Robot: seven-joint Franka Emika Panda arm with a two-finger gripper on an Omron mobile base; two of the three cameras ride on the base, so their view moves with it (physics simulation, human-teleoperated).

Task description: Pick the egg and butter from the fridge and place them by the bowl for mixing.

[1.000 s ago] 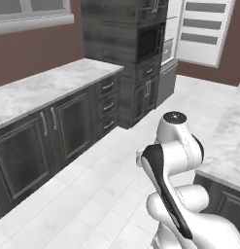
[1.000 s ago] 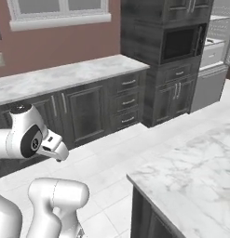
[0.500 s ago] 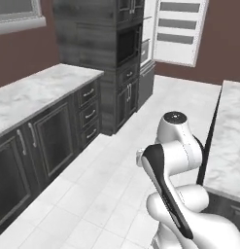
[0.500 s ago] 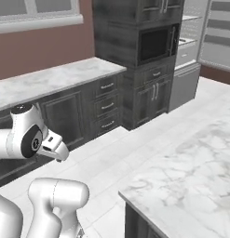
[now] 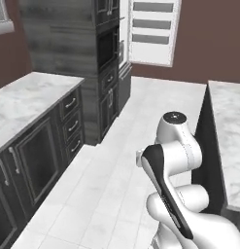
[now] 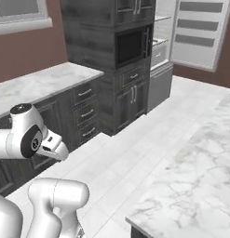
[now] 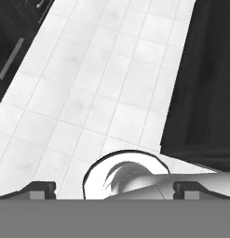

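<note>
The base has rolled closer to the tall grey fridge (image 6: 160,69) at the far end, its white door (image 5: 153,31) open. The fingers (image 7: 44,189) are spread wide, empty, pointing at the white tiled floor (image 7: 98,69); fetching hasn't begun.

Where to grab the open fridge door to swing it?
Fridge door: take its free upright edge, the one away from the fridge body. It stands wide open, shelved inner face toward us, so that edge is a thin slab. Probably come in from the floor side, jaws straddling its thickness. No handle shows.
</note>
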